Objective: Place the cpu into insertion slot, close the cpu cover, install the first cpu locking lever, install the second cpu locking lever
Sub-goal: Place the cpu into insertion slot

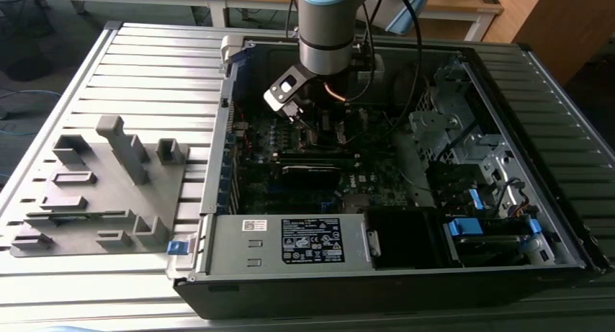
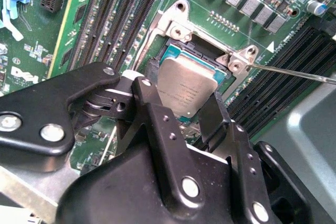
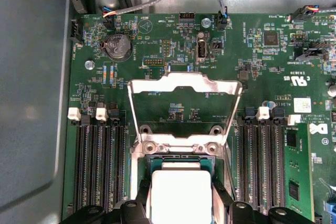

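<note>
In both wrist views the cpu (image 2: pixel 185 88) (image 3: pixel 181 190), a flat square chip with a pale metal face, lies between my gripper's black fingers (image 2: pixel 157 119), low over the insertion slot (image 2: pixel 209 51) (image 3: pixel 181 159). Whether it is fully seated I cannot tell. My gripper (image 2: pixel 186 106) (image 3: pixel 181 203) (image 1: pixel 301 119) is shut on the chip's two sides. The cpu cover (image 3: pixel 184 81), a thin silver frame with a square window, stands swung open behind the socket on its hinge. A thin locking lever (image 2: pixel 294 72) sticks out from the socket's corner, unlatched.
Long black memory slots (image 3: pixel 100 166) (image 3: pixel 262 163) flank the socket on both sides. The open computer case (image 1: pixel 384 260) has a power supply at the front and drive cages on the exterior view's right. A grey fixture tray (image 1: pixel 96 188) lies on the exterior view's left.
</note>
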Motion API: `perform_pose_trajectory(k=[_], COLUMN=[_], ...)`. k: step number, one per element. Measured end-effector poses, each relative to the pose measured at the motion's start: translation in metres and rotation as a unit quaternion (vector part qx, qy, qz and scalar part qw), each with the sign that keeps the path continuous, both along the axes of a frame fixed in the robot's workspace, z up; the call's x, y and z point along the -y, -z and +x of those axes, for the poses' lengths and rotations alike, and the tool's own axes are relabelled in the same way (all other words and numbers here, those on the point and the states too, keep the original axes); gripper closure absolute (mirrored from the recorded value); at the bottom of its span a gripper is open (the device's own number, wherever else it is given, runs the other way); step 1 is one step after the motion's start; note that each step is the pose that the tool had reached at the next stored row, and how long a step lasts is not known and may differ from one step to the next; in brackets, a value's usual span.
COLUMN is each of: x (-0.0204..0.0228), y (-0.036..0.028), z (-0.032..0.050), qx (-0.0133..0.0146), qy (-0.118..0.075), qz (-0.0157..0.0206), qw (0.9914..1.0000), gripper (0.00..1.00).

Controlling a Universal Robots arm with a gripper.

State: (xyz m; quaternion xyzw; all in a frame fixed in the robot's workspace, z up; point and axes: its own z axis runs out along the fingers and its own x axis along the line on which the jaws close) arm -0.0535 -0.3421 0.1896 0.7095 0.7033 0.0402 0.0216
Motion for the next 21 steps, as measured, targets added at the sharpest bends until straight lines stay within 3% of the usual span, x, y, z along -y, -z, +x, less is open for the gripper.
perform_pose_trajectory(k=[16, 21], x=[-0.0001, -0.0001], y=[0.0002, -0.0035], z=[0.0001, 0.0], qx=[0.0001, 0.0001], qy=[0.0, 0.0], qz=[0.0001, 0.0001], qw=[1.0, 1.0], gripper=[0.4, 0.4])
